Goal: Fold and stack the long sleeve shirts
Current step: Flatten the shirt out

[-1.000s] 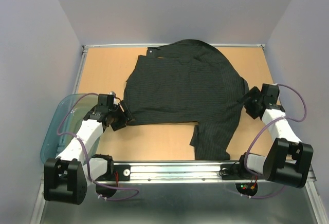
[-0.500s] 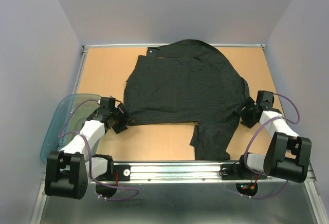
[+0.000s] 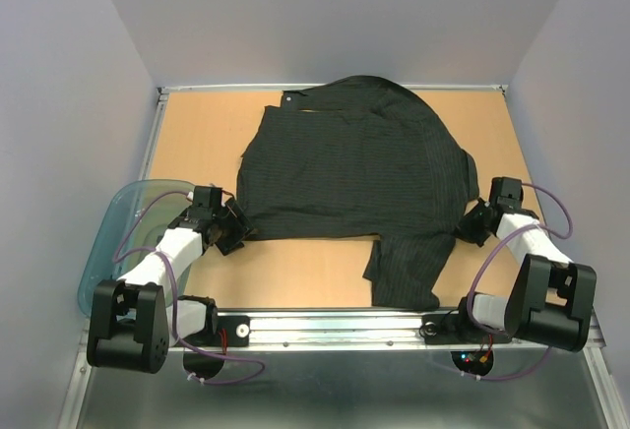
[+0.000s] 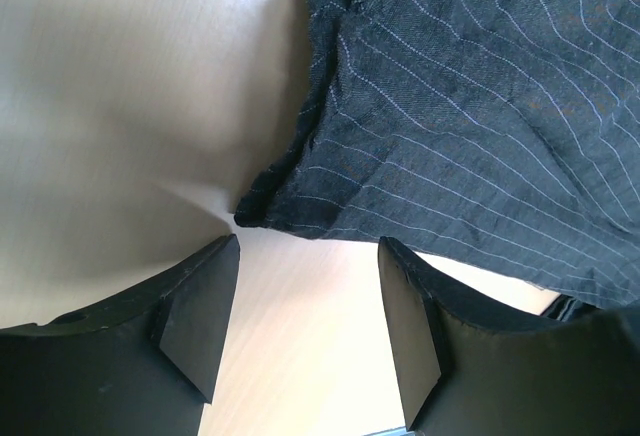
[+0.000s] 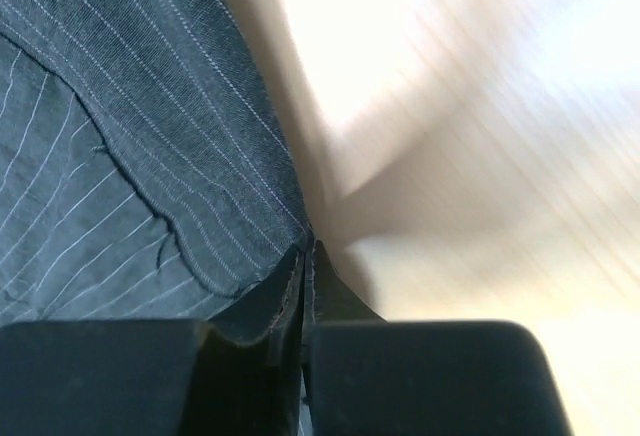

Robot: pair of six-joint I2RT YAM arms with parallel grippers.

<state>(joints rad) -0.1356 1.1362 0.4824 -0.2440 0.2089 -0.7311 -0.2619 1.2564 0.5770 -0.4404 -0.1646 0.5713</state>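
one shirt (image 3: 354, 168) was counted, black with thin pale pinstripes, spread flat on the wooden table (image 3: 197, 124). its widest span was laid from left to right across the middle of the board. a rounded bulge of cloth was pushed up against the far edge, and one long narrow piece (a sleeve or a front panel, it could not be told which) was pointed towards the near edge, right of centre. a small turned-over bit with a pale spot was seen at the far left corner of the cloth.

two grippers were counted, one at each side of the garment. the left gripper (image 3: 234, 227) was held low at the shirt's near left corner with its jaws standing well apart. in the left wrist view its two fingers (image 4: 200, 316) were seen either side of bare wood, with the corner of the hem just ahead of the gap and not between them. nothing was gripped there.

the right gripper (image 3: 471, 222) was set against the shirt's right edge. in the right wrist view its jaws were seen pressed together, with the hemmed edge of the cloth drawn down into the seam between them, so the fabric was pinched.

one translucent blue-grey tub (image 3: 108, 242) was placed off the table's left side, beside the left arm.
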